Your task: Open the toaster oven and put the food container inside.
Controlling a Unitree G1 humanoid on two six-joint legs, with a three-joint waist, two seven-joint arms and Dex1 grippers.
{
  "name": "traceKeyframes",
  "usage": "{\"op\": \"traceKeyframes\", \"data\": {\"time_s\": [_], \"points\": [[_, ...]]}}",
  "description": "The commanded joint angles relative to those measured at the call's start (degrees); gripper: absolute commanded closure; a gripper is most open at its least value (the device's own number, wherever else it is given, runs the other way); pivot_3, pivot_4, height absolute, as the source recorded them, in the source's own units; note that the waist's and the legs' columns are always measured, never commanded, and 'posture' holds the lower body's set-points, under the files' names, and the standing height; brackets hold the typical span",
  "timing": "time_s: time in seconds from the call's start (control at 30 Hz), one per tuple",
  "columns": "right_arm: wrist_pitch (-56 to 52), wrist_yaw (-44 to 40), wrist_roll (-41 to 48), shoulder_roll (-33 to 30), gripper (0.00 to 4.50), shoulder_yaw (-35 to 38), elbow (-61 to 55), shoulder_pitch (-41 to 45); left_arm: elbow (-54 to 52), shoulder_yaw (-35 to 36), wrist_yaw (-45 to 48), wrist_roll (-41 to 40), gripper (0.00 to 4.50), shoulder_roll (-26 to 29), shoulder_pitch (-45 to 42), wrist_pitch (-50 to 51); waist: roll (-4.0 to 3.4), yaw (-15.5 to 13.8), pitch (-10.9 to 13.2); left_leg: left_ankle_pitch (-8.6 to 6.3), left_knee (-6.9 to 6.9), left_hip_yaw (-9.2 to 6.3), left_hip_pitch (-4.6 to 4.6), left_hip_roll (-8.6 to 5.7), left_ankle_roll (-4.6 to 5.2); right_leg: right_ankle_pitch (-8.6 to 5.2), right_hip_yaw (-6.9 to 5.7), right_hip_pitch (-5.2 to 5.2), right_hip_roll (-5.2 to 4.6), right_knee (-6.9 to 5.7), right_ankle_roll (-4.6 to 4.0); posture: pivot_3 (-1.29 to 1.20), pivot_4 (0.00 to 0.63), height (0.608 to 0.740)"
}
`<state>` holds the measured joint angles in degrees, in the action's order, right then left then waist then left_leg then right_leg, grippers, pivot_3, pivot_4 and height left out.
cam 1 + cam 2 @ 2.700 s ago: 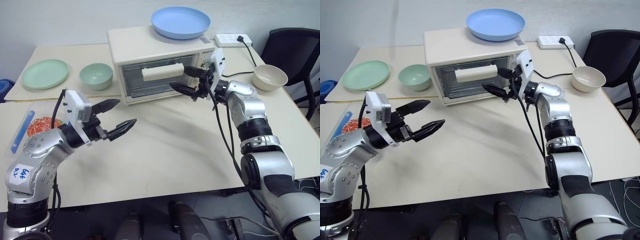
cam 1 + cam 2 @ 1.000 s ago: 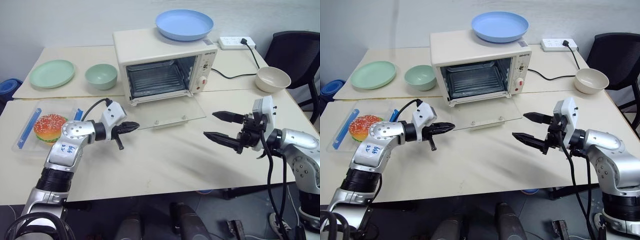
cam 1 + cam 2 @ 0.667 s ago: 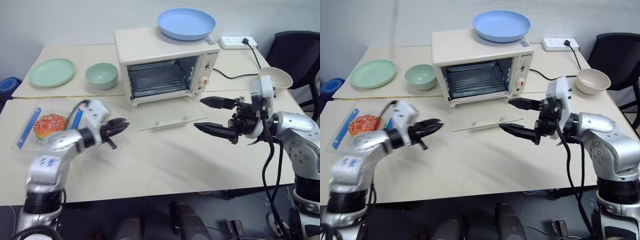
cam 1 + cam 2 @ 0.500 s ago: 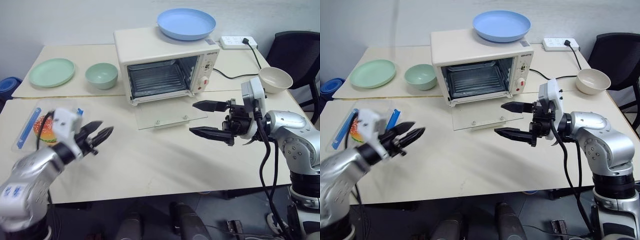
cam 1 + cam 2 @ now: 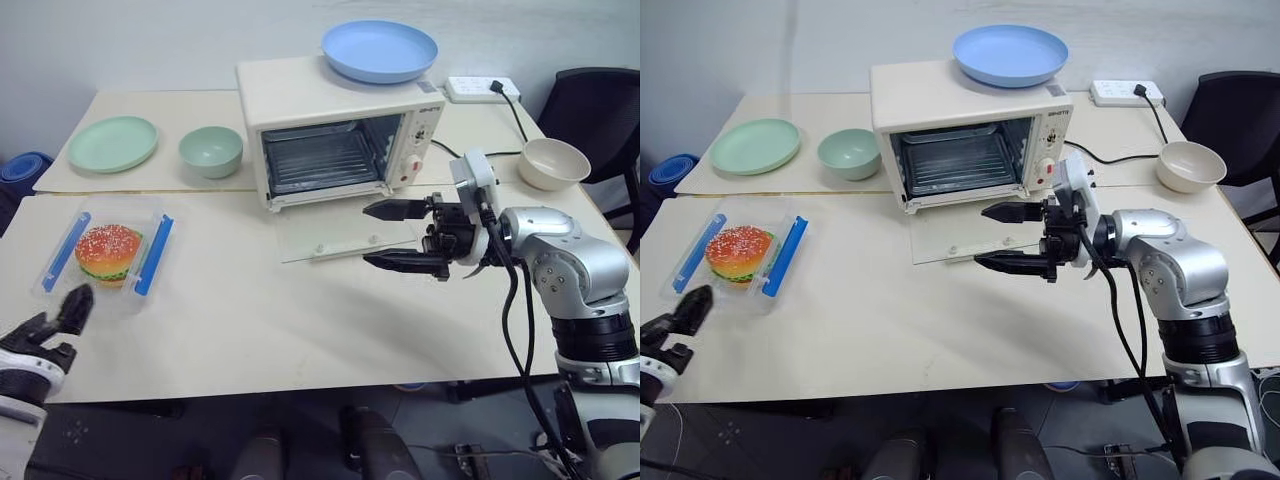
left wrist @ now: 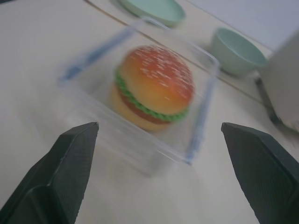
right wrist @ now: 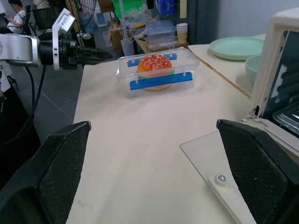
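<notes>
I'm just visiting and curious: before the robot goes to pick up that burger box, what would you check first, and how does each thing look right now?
1. Toaster oven door open: ok, the glass door lies flat on the table.
2. Oven rack free of anything: ok, as far as the opening shows.
3. Food container reachable and upright: ok, it sits flat near the table's left edge.
4. Left gripper open and lined up: ok, open, facing the container and not touching it.
5. Right gripper out of the way: not ok, it hovers open over the door in front of the oven's opening.
6. Container lid on: cannot tell.
</notes>
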<state>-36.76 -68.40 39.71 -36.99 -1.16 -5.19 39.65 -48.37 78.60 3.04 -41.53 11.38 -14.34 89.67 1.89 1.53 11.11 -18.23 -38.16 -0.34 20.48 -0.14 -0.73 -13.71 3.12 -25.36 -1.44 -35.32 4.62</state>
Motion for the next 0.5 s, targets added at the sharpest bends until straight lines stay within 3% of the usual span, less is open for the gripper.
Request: {"op": "traceKeyframes", "data": {"time_s": [0.03,0.13,0.33,0.5], "points": [[1.2,-0.21,0.16,0.56,0.0,0.94,-0.98,0.72,2.08,0.15,-3.38,3.09,0.03,1.38,-3.56,2.83,0.02,0.1,-0.02,0.0,0.01,0.02,0.0,-0.01,-0.01,0.0,0.03,0.0,0.0,0.0,0.01,0.0,0.15,0.74],[0.98,0.94,0.25,0.89,0.0,1.48,-1.88,-0.23,6.47,-2.65,-8.78,6.34,0.03,1.65,-9.11,2.83,0.04,0.09,-0.01,-0.02,0.02,0.04,0.0,0.02,-0.04,0.0,0.05,0.0,-0.04,0.02,0.02,0.0,0.15,0.74],[0.76,4.33,0.57,0.75,0.0,3.45,-4.22,-2.89,13.61,-4.67,-16.23,10.89,0.03,3.61,-11.31,2.83,0.04,0.18,-0.02,-0.1,0.1,0.05,-0.04,0.18,-0.21,0.0,0.1,-0.04,-0.17,0.02,0.0,0.0,0.15,0.74],[0.68,6.69,0.77,0.69,0.0,4.63,-5.67,-4.6,16.39,-5.15,-19.26,10.91,1.21,4.19,-12.68,2.83,0.12,0.26,-0.03,-0.06,0.1,0.07,-0.08,0.21,-0.29,-0.02,0.12,-0.04,-0.13,-0.05,-0.05,0.0,0.15,0.74]]}}
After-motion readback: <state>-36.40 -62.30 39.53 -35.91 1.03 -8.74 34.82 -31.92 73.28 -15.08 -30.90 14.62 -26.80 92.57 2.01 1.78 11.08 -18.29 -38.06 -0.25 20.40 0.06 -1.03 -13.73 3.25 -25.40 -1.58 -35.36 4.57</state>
